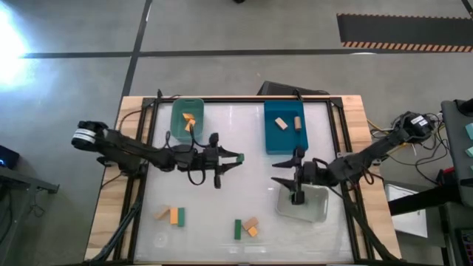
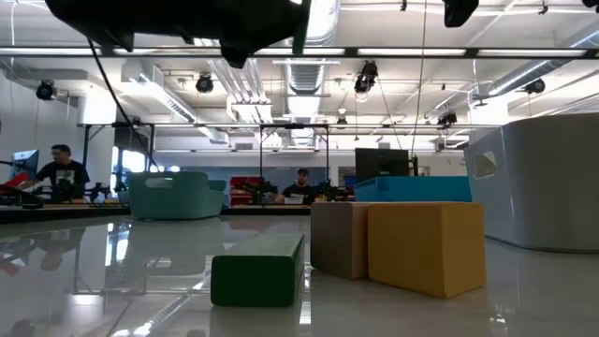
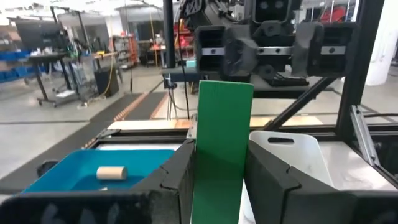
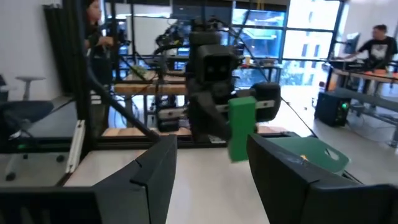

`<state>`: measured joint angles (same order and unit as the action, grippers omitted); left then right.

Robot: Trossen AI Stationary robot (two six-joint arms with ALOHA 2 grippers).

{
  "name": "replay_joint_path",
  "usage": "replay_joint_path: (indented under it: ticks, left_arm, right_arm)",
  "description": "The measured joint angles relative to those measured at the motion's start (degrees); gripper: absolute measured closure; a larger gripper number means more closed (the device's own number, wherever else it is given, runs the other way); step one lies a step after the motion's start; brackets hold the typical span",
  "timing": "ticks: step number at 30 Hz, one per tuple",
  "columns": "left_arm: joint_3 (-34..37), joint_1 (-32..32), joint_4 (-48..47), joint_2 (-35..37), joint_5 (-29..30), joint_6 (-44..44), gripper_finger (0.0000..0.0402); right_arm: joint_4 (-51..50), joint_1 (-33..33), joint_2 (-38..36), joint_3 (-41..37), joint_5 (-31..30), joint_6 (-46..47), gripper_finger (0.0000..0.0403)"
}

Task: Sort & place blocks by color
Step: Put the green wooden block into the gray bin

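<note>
My left gripper [image 1: 236,157] hovers over the middle of the table, shut on a dark green block [image 3: 221,143]. My right gripper [image 1: 278,171] faces it from the right, open and empty, next to the clear bin [image 1: 304,204]. In the right wrist view the green block [image 4: 241,127] shows in the other arm's fingers, beyond my own open right gripper [image 4: 211,168]. Two clusters of orange, green and tan blocks lie flat near the table's near edge, one at the left [image 1: 171,216] and one at the middle [image 1: 246,227]. My left gripper pinches the green block between its two fingers [image 3: 177,177], which hold the block around its middle. The fingers come level from the table's left and lie across the upright block. Its ends stick out above and below the fingertips. The block is lifted clear of the table.
The teal bin [image 1: 187,116] at the far left holds orange blocks. The blue bin [image 1: 284,125] at the far right holds tan pieces. The clear bin sits under the right arm's wrist. A black frame [image 1: 140,148] runs around the table top. People sit at desks beyond the table [image 2: 61,173].
</note>
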<state>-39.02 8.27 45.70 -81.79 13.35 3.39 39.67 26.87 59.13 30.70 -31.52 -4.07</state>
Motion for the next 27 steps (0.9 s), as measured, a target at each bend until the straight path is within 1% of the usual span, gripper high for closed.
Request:
replay_joint_path:
  ticks: [5,8,13,17,20,27]
  left_arm:
    - [-2.4,0.1,6.9,-5.9,-1.3,0.4,0.0308]
    - [-5.3,0.1,9.4,-9.0,-3.7,0.6,0.0308]
    - [-11.0,0.1,9.4,-13.3,-4.9,1.9,0.0308]
    - [-14.8,0.1,9.2,-15.7,-5.6,2.0,0.0308]
    - [-16.8,0.0,8.8,-16.9,-5.8,2.0,0.0308]
    - [-20.1,0.0,8.9,-20.5,-8.5,1.9,0.0308]
  right_arm:
    - [-0.3,-1.7,0.0,0.6,0.4,-0.5,0.0216]
    - [-0.2,-2.4,0.0,0.8,0.5,-1.1,0.0216]
    - [-0.4,-2.9,0.0,0.8,0.5,-1.1,0.0216]
    - [-0.4,-2.9,0.0,0.8,2.2,-1.1,0.0216]
    - [-0.4,-2.9,0.0,0.8,3.0,-1.1,0.0216]
    - [-0.4,-2.9,0.0,0.8,3.0,-2.8,0.0216]
